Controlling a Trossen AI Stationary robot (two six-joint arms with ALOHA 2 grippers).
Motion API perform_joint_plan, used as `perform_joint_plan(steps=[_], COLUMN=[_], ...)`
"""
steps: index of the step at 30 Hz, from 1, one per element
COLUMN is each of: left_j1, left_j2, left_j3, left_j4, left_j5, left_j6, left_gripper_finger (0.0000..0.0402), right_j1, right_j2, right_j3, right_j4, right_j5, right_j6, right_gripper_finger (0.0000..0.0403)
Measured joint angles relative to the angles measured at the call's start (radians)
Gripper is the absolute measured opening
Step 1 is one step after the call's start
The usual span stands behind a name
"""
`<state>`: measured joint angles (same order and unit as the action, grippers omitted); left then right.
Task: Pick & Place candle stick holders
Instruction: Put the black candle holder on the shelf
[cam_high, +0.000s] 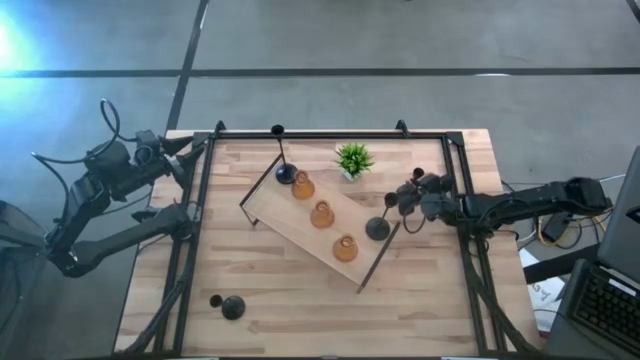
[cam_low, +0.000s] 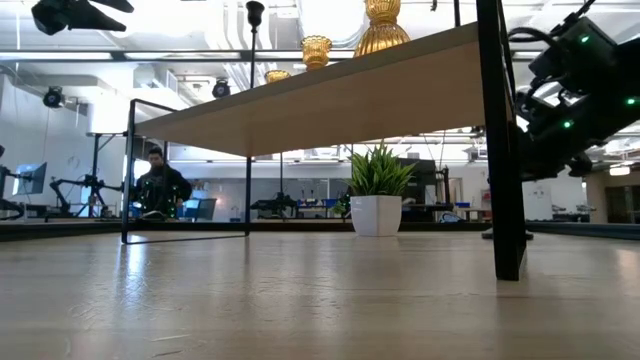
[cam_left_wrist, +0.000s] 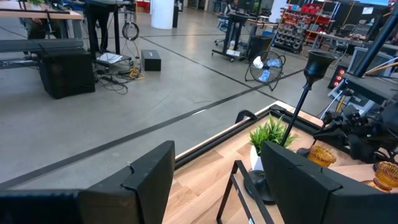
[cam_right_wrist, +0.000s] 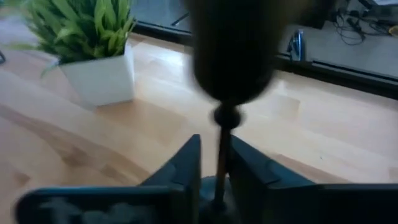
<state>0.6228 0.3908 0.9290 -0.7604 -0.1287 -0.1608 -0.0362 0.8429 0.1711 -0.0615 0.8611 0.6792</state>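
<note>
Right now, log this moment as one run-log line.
right gripper: shut on black holder stem, near tray end | left gripper: open, table's left edge | tray: three amber holders, two black

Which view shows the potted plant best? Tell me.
The low view: the potted plant shows whole, leaves and white pot. The high view shows mostly leaves from above; the right wrist view crops it; in the left wrist view the gripper hides part.

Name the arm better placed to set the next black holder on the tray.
Right. Its tool is already shut on a black holder beside the tray; the left tool waits open at the table's far left corner.
</note>
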Motion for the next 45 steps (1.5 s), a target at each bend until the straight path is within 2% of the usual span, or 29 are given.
perform_joint_plan(steps=[3, 9, 12, 15, 19, 22, 27, 34, 39, 45], left_j1=[0.0, 0.0, 0.0, 0.0, 0.0, 0.0, 0.0, 0.0, 0.0, 0.0], left_j2=[0.0, 0.0, 0.0, 0.0, 0.0, 0.0, 0.0, 0.0, 0.0, 0.0], left_j3=[0.0, 0.0, 0.0, 0.0, 0.0, 0.0, 0.0, 0.0, 0.0, 0.0], left_j4=[0.0, 0.0, 0.0, 0.0, 0.0, 0.0, 0.0, 0.0, 0.0, 0.0], left_j5=[0.0, 0.0, 0.0, 0.0, 0.0, 0.0, 0.0, 0.0, 0.0, 0.0], left_j6=[0.0, 0.0, 0.0, 0.0, 0.0, 0.0, 0.0, 0.0, 0.0, 0.0], left_gripper_finger=[0.0243, 0.0243, 0.0243, 0.0243, 0.0243, 0.0243, 0.0243, 0.0243, 0.0243, 0.0243], right_j1=[-0.023, -0.057, -0.057, -0.057, -0.057, -0.057, -0.057, -0.062, -0.064, -0.131], right_j2=[-0.004, -0.035, -0.083, -0.128, -0.159, -0.156, -0.114, 0.006, 0.055, 0.06], right_j3=[0.003, 0.006, 0.058, 0.175, 0.396, 0.567, 0.816, 1.057, 1.139, 1.145], right_j4=[0.027, 0.075, 0.046, -0.071, -0.3, -0.408, -0.535, -0.753, -0.779, -0.779], right_j5=[-0.014, -0.017, -0.024, -0.032, -0.035, -0.061, -0.241, -0.589, -0.697, -0.868], right_j6=[0.0, 0.0, -0.08, -0.207, -0.313, -0.409, -0.503, -0.586, -0.725, -0.826], right_gripper_finger=[0.0021, 0.0012, 0.0011, 0.0011, 0.001, 0.001, 0.0009, 0.0009, 0.0009, 0.0009])
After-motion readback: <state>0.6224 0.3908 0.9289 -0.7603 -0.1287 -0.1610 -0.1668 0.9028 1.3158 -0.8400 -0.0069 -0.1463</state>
